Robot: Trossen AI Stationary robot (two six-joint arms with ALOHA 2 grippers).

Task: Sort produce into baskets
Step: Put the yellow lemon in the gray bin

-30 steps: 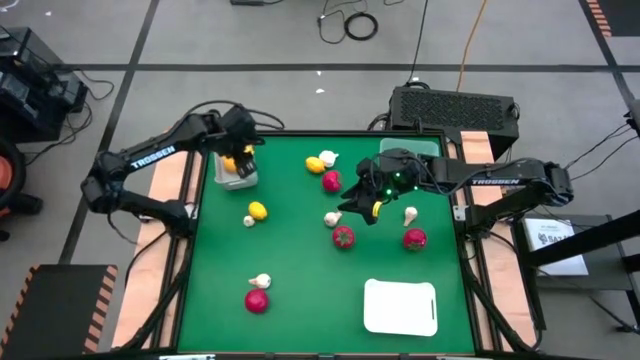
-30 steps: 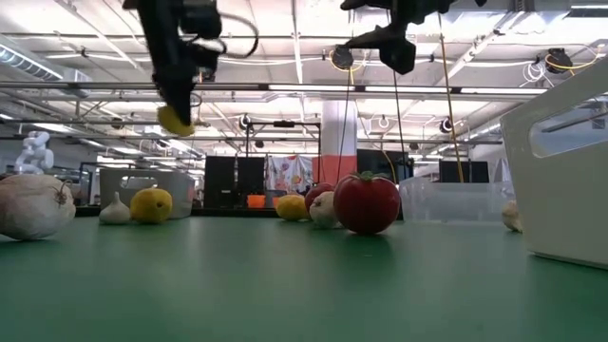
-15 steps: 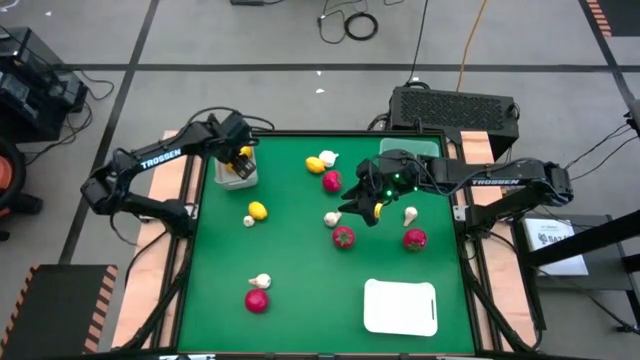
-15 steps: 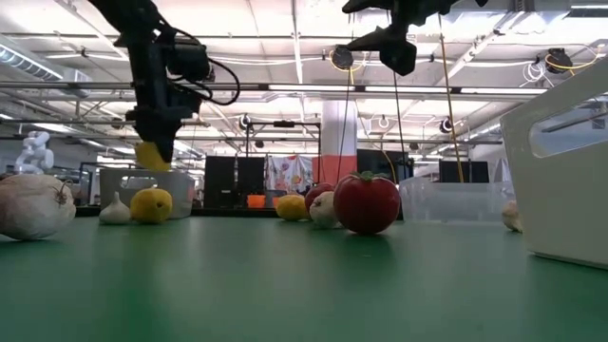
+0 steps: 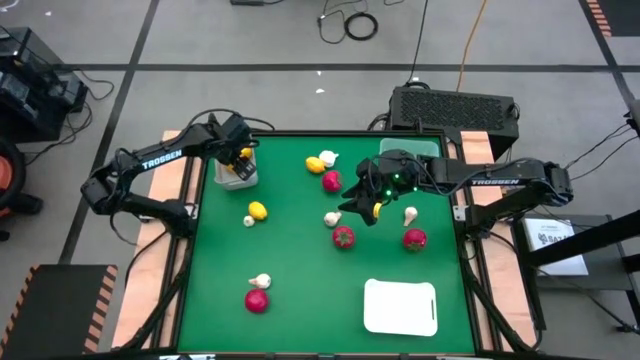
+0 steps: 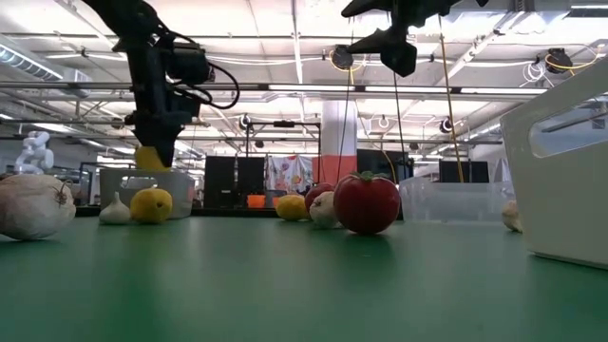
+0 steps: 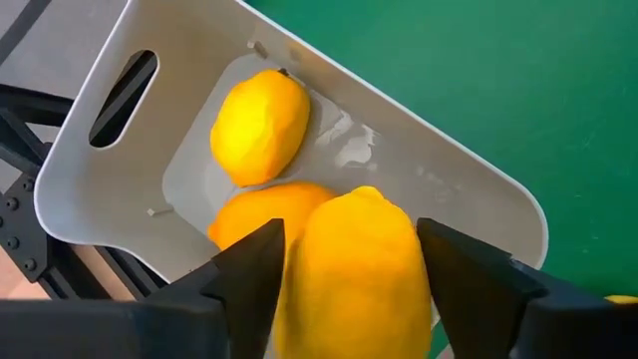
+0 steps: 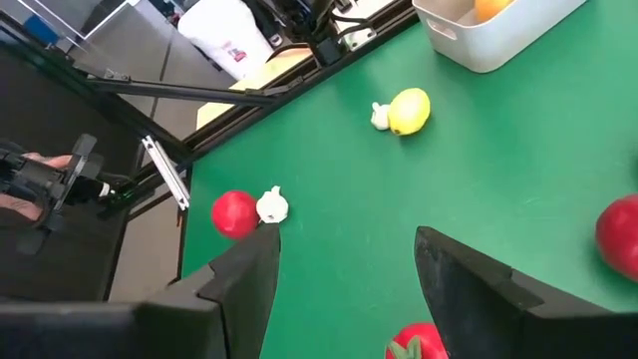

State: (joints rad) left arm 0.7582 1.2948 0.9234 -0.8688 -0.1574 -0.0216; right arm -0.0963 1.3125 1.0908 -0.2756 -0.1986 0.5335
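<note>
Lemon (image 7: 357, 267) sits between the fingers of the left gripper (image 7: 349, 289), its long axis along them, directly above the whitish bin (image 7: 110, 189) holding two yellow fruits; whether the jaws grip it is unclear. Right gripper (image 5: 367, 207) hovers far from the bin, jaws parted, holding nothing.

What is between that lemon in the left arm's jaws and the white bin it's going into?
Nothing visible. The left gripper holds the lemon right over the open white bin, with only two lemons already lying inside, one at the far end, another right beneath.
</note>
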